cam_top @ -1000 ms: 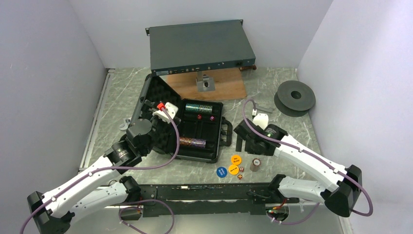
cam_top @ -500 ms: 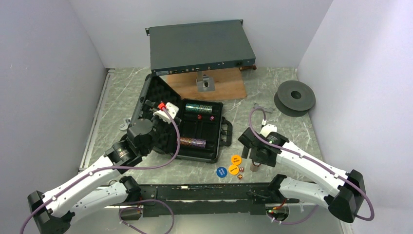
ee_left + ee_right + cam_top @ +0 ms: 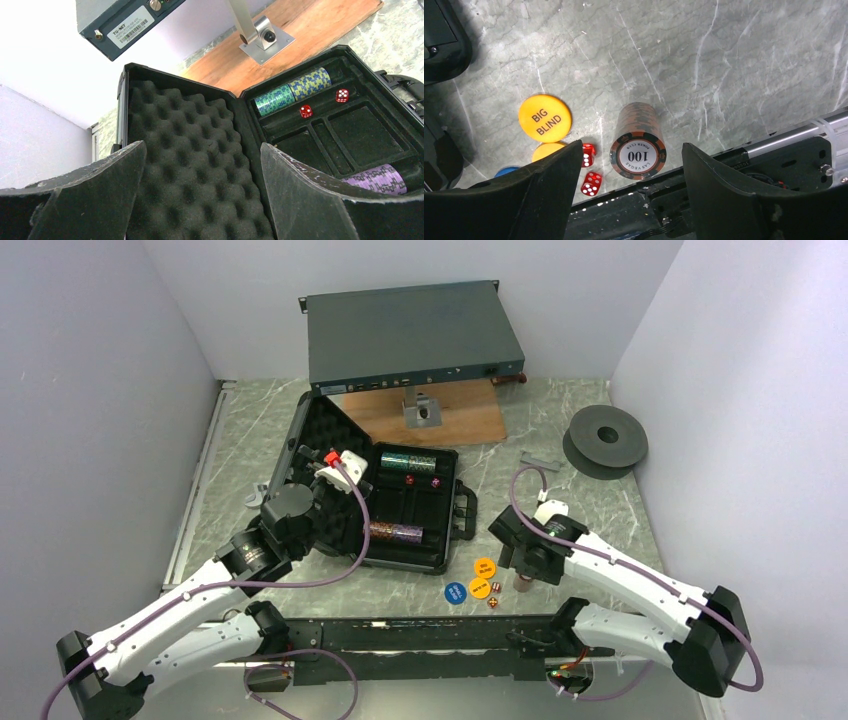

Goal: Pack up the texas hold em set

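Note:
The black case (image 3: 455, 465) lies open, its foam lid (image 3: 190, 165) tilted back. Inside are a green-and-blue chip stack (image 3: 292, 90), a purple chip stack (image 3: 375, 179) and two red dice (image 3: 305, 111). My left gripper (image 3: 202, 170) is open right in front of the foam, holding nothing. An orange "100" chip stack (image 3: 638, 145) stands upright on the table near the front edge. My right gripper (image 3: 631, 165) hangs over it, open, a finger on each side with gaps showing. Beside it lie a yellow "BIG BLIND" disc (image 3: 545, 118), an orange disc (image 3: 546, 150), a blue disc (image 3: 506, 171) and two red dice (image 3: 591, 183).
A grey-blue rack unit (image 3: 412, 335) is held above a wooden board (image 3: 450, 415) by a metal stand at the back. A dark spool (image 3: 605, 440) sits at back right, with a small metal bracket (image 3: 542, 458) near it. The arms' black mounting rail (image 3: 420, 635) runs along the near edge, just in front of the chip stack.
My right gripper has moved toward the near edge and come down over the orange chip stack, its jaws narrowing. The left arm has not moved.

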